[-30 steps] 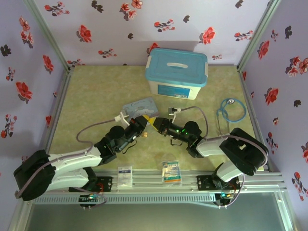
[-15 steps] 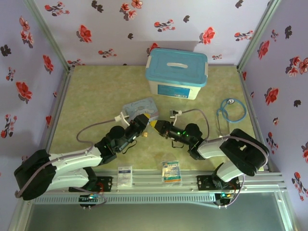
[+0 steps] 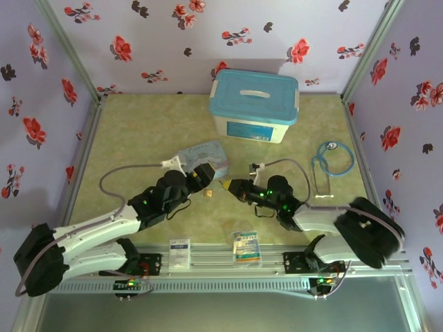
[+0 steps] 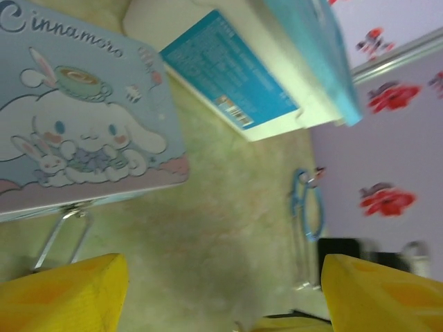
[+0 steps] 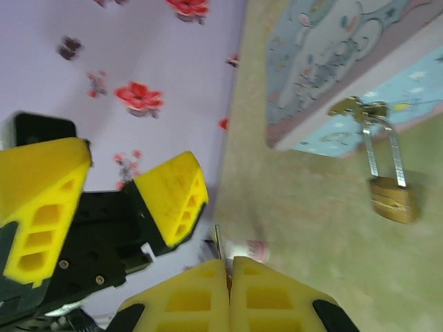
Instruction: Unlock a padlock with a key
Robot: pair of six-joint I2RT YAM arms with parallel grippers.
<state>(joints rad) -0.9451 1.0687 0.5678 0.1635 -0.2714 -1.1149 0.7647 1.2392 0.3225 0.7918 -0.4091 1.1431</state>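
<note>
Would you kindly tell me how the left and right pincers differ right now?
The left pincer is open, its fingers wide apart; the right pincer is shut. The left pincer holds nothing; the right pincer grips the key, whose thin blade sticks out. Both have yellow fingers.

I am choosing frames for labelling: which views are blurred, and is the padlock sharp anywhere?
Top external: sharp, but the right arm is smeared. Left wrist: soft all over, the storage box streaked. Right wrist: the padlock is reasonably sharp, hanging from the tin; the key is a sliver.
</note>
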